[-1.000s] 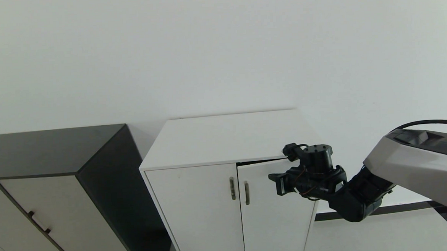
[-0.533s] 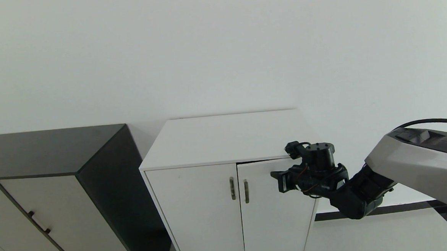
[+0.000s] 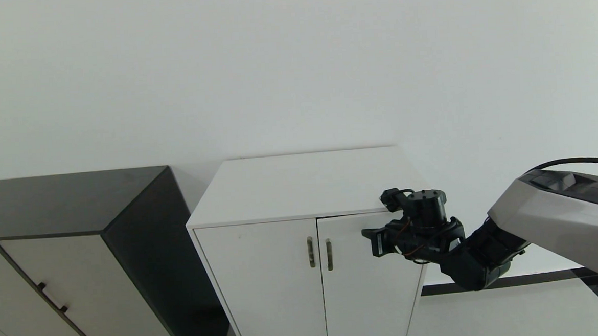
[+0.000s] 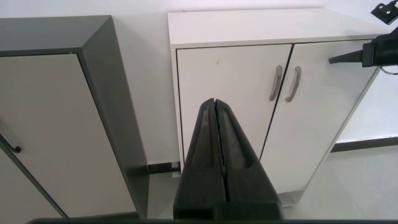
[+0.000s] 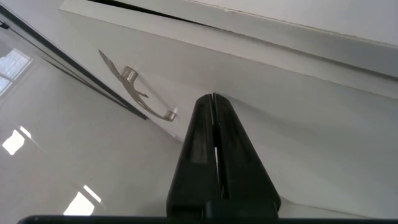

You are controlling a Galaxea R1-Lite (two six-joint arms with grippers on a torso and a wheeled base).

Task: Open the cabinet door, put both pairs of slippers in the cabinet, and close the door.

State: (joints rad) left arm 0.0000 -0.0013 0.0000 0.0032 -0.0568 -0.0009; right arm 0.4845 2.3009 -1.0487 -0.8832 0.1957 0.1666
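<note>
Doors on the white cabinet [image 3: 300,186] face me. The left door [image 3: 264,287] sits flush. The right door [image 3: 367,297] is all but flush, with a thin dark line between its top edge and the cabinet's top panel. Two slim metal handles stand upright side by side at the middle seam, the left handle [image 3: 310,252] and the right handle [image 3: 329,255].

My right gripper [image 3: 373,241] is at the upper part of the right door, on the hinge side of its handle, with its fingers pressed together on nothing. In my right wrist view the joined tips lie at the door's face near the handle, but I cannot tell whether they touch it. My right arm [image 3: 488,265] comes in from the right, with the wrist about level with the cabinet's top edge.

My left gripper [image 4: 215,106] is also pressed together and holds nothing. It hangs well back from the cabinet and points toward the doors.

A dark-sided cabinet [image 3: 145,258] with pale fronts and a black bar handle [image 3: 52,298] stands just to the left of the white one. A plain white wall [image 3: 293,60] rises behind both. A black baseboard [image 3: 540,278] runs along the wall's foot to the right of the white cabinet.
</note>
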